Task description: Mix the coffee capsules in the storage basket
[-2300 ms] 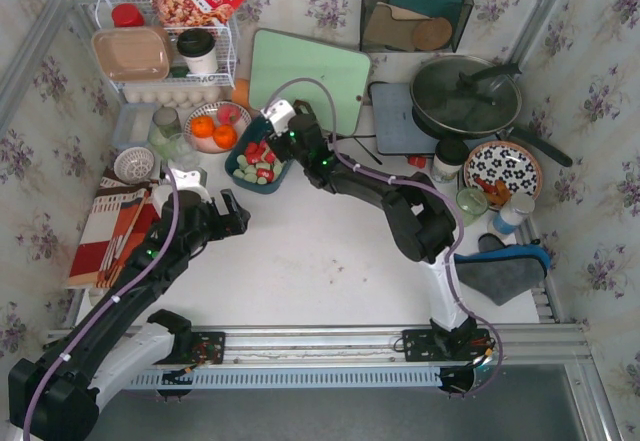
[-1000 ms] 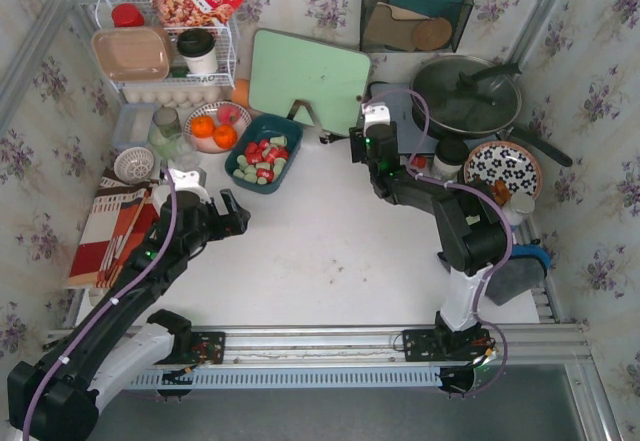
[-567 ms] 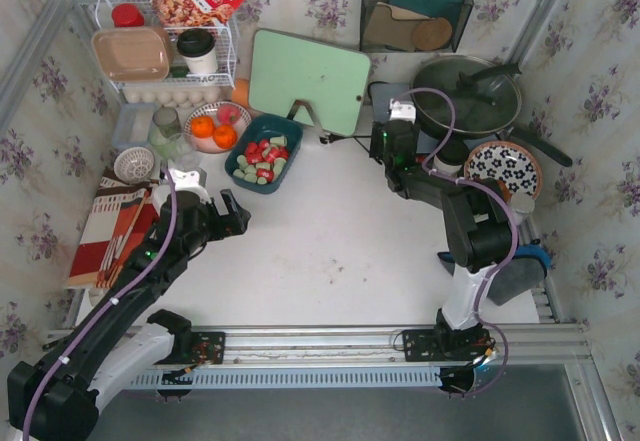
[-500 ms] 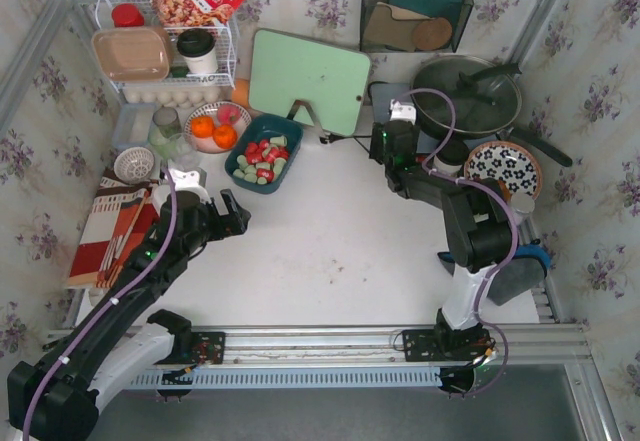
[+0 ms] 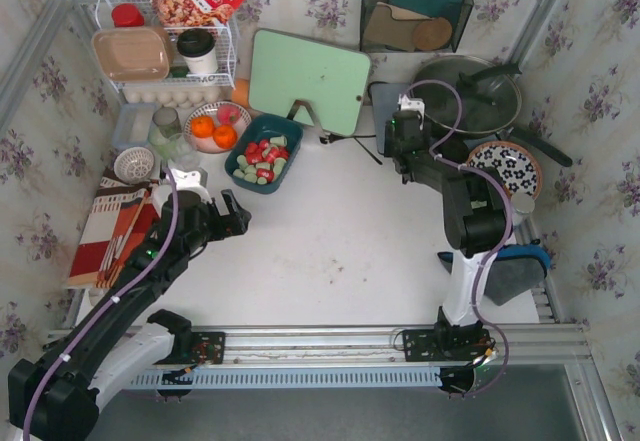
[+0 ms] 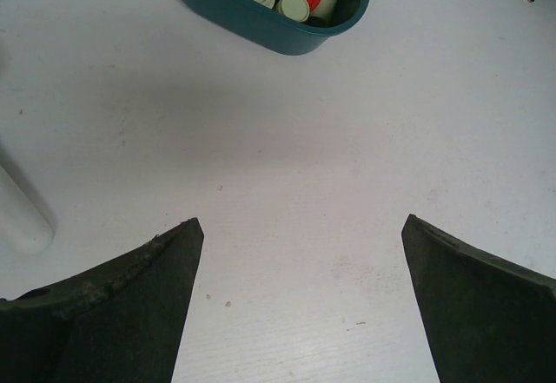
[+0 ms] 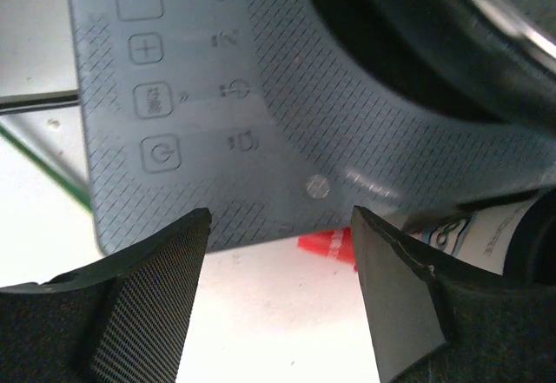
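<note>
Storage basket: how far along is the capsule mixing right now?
Red and green coffee capsules lie interleaved in the storage basket, so mixing looks largely done. Nothing in hand: right gripper open over the induction cooktop, left gripper open over table near the basket. Left: probably just parking.

Table [image 5: 330, 251]: white top, faintly scuffed, evenly lit.
Walls [image 5: 600, 111]: pale wallpaper with purple flower sprigs, on the left, back and right sides.
Frame [image 5: 320, 341]: silver metal rails along the table's near edge and up the corners.
Grey surface [image 5: 330, 411]: below the near rail.
</note>
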`<state>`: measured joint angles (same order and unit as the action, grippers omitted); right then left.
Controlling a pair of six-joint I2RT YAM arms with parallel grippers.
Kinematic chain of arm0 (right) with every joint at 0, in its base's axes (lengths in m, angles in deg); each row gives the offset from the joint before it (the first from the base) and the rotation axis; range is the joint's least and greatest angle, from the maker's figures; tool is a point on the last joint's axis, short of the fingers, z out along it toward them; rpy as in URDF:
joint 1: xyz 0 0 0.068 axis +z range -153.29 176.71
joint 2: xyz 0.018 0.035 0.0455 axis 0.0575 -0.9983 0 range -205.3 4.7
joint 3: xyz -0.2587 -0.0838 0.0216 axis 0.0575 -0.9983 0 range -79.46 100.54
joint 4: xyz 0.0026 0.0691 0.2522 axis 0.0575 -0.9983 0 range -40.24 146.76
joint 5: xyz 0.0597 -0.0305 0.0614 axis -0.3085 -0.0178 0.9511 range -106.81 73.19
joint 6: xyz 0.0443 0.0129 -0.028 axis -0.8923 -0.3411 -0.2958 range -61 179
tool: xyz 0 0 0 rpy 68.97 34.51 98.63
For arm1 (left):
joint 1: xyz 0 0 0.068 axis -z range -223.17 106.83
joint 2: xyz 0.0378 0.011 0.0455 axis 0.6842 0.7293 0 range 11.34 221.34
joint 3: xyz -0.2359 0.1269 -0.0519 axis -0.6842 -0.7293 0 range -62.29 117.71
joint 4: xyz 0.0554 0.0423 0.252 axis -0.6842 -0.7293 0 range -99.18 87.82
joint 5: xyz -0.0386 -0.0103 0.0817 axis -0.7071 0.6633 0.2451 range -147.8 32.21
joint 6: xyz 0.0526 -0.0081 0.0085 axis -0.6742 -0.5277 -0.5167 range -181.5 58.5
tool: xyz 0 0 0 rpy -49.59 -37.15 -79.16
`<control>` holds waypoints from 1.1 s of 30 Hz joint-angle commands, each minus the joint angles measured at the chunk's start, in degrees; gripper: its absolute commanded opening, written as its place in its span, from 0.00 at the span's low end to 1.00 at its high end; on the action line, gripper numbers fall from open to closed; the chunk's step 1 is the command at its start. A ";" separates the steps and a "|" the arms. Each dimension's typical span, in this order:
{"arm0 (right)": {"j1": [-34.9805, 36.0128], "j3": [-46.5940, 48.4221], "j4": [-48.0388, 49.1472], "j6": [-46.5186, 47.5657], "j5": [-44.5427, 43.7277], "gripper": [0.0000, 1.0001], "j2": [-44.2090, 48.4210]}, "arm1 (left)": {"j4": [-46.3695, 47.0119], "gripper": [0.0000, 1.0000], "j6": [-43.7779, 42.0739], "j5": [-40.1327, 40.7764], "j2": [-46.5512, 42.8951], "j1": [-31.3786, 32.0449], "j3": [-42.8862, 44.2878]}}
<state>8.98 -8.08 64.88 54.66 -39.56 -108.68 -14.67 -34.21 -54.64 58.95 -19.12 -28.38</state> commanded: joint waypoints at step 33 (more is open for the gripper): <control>-9.19 -1.26 -5.34 9.80 22.02 0.75 0.71 | 1.81 0.99 0.40 -0.69 0.98 0.03 -0.15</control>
<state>1.02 -12.52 63.24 65.37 -22.14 -105.62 -14.54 -34.21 -54.81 59.74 -19.12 -28.38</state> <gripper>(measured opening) 0.747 0.994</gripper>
